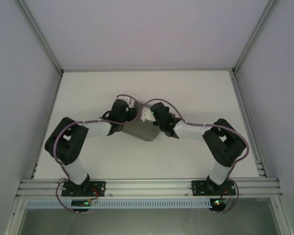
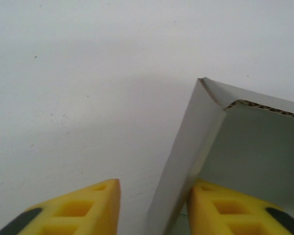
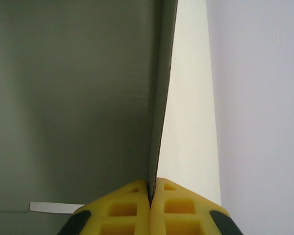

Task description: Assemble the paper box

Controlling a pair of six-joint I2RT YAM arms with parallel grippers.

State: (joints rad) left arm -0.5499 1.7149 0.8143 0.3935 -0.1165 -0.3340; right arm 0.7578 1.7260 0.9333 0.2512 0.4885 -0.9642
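The paper box (image 1: 143, 131) is grey cardboard lying mid-table between my two arms. In the left wrist view one raised wall of the box (image 2: 186, 156) stands between the yellow fingers of my left gripper (image 2: 158, 183). That wall rests against the right finger (image 2: 225, 210), and a clear gap separates it from the left finger (image 2: 88, 208), so the jaws are open. My right gripper (image 3: 151, 188) is shut on the thin edge of an upright wall (image 3: 159, 122), with the box's grey inside (image 3: 78, 98) to its left. From above, the left gripper (image 1: 131, 111) and right gripper (image 1: 149, 116) are apart at the box, with a gap between them.
The white table (image 1: 112, 88) stretches bare toward the back, with aluminium frame rails (image 1: 245, 117) along its sides and white enclosure walls beyond. Both arms' elbows (image 1: 66, 139) bulge outward near the table's side edges.
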